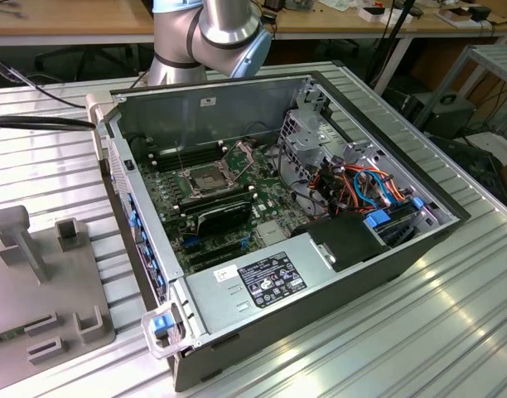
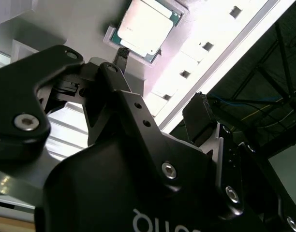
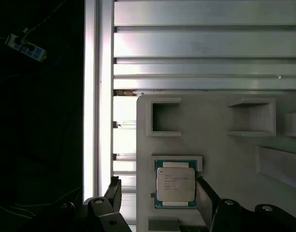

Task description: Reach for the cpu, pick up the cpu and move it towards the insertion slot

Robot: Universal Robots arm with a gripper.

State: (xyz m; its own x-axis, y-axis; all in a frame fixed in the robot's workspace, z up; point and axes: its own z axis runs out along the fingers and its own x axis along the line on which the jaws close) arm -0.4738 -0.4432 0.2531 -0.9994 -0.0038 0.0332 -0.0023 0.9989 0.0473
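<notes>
Where the exterior view looks into the open case (image 1: 237,282), the slot (image 1: 205,178) sits on the board with its hinged plate raised; the arm (image 1: 208,33) stands at the case's far side.

Second wrist view: cpu (image 2: 145,29) lies flat in a pocket of a grey tray (image 2: 90,24), gripper (image 2: 160,84) near it.

First wrist view: gripper (image 3: 159,191) spread wide, holding nothing, one finger (image 3: 114,189) on either side of the cpu (image 3: 175,187). The tray (image 3: 211,145) rests on a ribbed table (image 3: 206,43).
</notes>
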